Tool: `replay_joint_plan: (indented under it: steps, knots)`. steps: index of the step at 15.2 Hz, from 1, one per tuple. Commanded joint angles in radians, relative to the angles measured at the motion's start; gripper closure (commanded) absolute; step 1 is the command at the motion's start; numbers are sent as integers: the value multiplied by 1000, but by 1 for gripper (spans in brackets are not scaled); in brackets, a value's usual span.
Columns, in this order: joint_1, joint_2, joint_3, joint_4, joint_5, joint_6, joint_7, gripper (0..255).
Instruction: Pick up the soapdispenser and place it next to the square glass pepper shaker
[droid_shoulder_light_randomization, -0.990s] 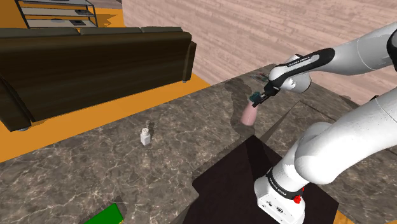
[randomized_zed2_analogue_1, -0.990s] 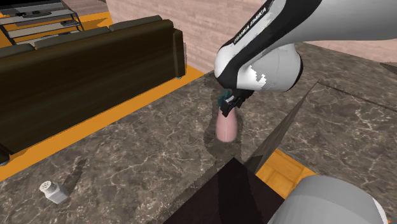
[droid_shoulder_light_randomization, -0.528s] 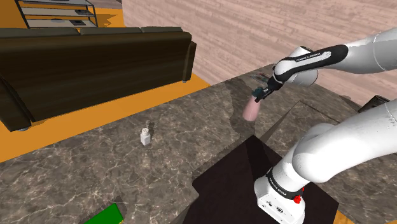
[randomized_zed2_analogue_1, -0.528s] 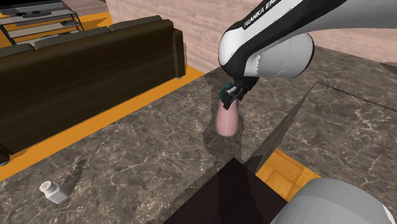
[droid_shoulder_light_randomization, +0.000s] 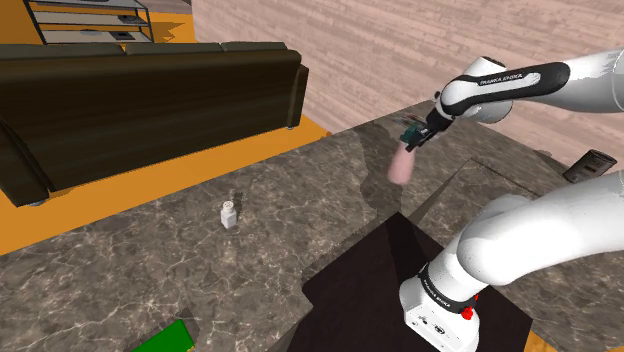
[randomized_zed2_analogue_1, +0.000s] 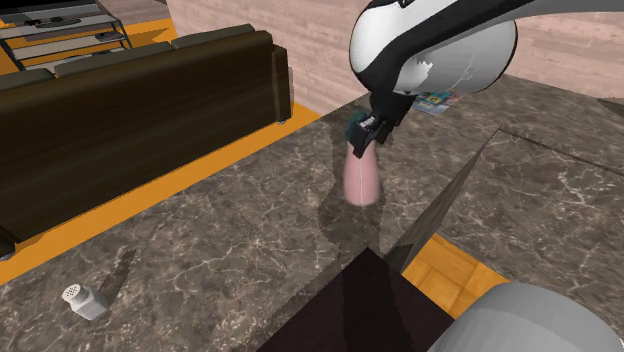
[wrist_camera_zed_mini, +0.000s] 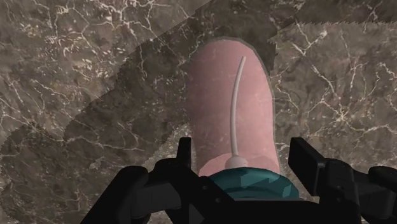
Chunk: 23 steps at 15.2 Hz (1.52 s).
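Over the marbled counter (droid_shoulder_light_randomization: 300, 225), shoulder view's right of the pepper shaker (droid_shoulder_light_randomization: 230, 212)
Black gripper (randomized_zed2_analogue_1: 364, 134) fingers pinch pink soap dispenser (randomized_zed2_analogue_1: 361, 181) by its teal cap.

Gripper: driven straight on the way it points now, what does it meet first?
The pink soap dispenser clasped in the gripper sits on that line. Beyond it lies the marble countertop, so the bottle's base would likely touch it first; the gap is unclear.
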Motion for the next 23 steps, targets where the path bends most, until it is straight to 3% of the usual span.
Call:
replay_joint_plan:
  steps: [1, 23]
  knots:
    - [-6, -17, 15, 18, -3, -35, 8, 255]
    - [-25, -124, 133, 234, 9, -356, 49, 255]
